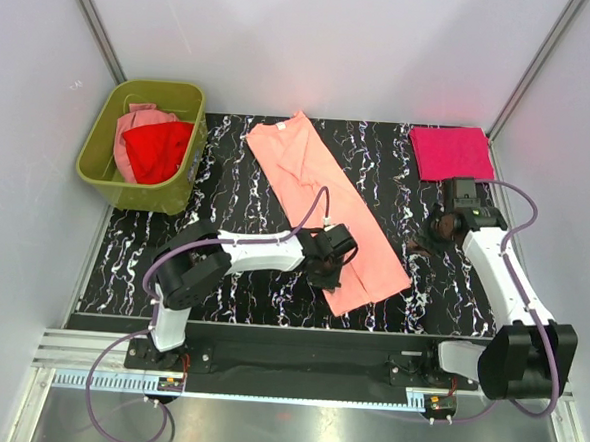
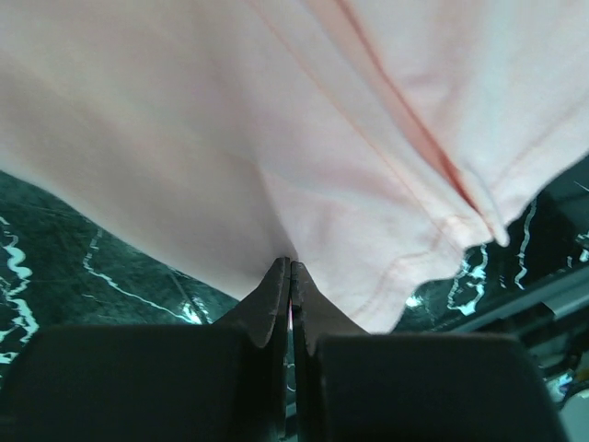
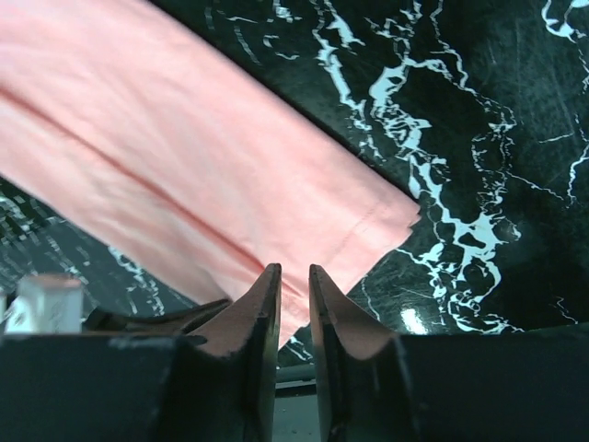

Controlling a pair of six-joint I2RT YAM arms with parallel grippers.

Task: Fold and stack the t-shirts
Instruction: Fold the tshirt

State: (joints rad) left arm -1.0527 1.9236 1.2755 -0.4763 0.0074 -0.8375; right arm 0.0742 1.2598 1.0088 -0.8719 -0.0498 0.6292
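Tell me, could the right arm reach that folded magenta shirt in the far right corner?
Probably yes. The magenta t-shirt lies just beyond the right gripper, with nothing between them, and its jaws stand slightly apart and empty.

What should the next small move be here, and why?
Probably open the left gripper, which is shut on the near edge of the salmon-peach cloth t-shirt: it lies flat as a long narrow strip, and the right gripper stands open, beside the cloth.
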